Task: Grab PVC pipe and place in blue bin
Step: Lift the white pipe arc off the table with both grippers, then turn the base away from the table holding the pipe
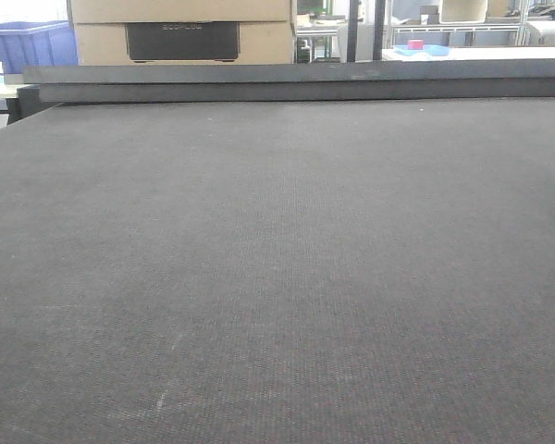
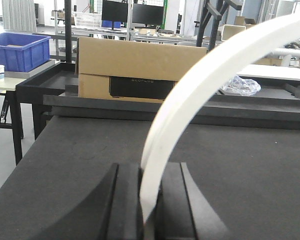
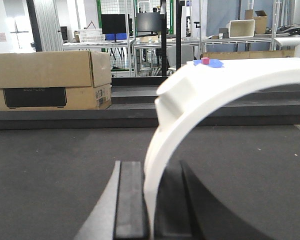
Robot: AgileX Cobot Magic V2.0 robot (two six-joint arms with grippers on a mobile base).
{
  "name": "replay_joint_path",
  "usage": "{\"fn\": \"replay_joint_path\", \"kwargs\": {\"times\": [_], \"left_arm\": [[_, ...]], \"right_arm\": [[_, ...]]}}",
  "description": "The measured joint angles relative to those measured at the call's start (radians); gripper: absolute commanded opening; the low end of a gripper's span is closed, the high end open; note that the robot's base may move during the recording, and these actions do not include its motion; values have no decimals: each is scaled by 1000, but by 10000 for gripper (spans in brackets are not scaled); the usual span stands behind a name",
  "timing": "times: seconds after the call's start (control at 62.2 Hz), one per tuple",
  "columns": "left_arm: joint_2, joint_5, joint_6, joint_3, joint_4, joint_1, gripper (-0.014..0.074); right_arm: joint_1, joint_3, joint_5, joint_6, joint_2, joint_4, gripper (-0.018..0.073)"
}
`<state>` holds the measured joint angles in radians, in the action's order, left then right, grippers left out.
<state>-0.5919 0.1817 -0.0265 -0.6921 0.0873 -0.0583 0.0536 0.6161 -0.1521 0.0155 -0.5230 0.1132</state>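
Note:
My left gripper (image 2: 149, 175) is shut on the rim of a white curved PVC pipe (image 2: 210, 70), which arcs up and to the right above the dark table. My right gripper (image 3: 151, 172) is shut on the rim of a white curved PVC pipe (image 3: 200, 95) with a thicker collar. I cannot tell whether both hold the same piece. A blue bin (image 2: 20, 50) stands on a side table at the far left, beyond the table's edge; it also shows in the front view (image 1: 28, 44). Neither gripper nor the pipe shows in the front view.
The dark felt table (image 1: 277, 277) has a raised dark rail (image 1: 296, 83) along its back edge. A cardboard box (image 2: 140, 70) stands behind the rail. A crumpled clear plastic bag (image 2: 240, 85) lies at the back right. Shelving and monitors stand beyond.

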Motion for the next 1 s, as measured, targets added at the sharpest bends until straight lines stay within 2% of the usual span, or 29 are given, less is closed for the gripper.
{"fn": "replay_joint_path", "kwargs": {"times": [0.998], "left_arm": [[0, -13, 0, 0, 2, 0, -111]], "right_arm": [[0, 0, 0, 0, 0, 0, -162]]}}
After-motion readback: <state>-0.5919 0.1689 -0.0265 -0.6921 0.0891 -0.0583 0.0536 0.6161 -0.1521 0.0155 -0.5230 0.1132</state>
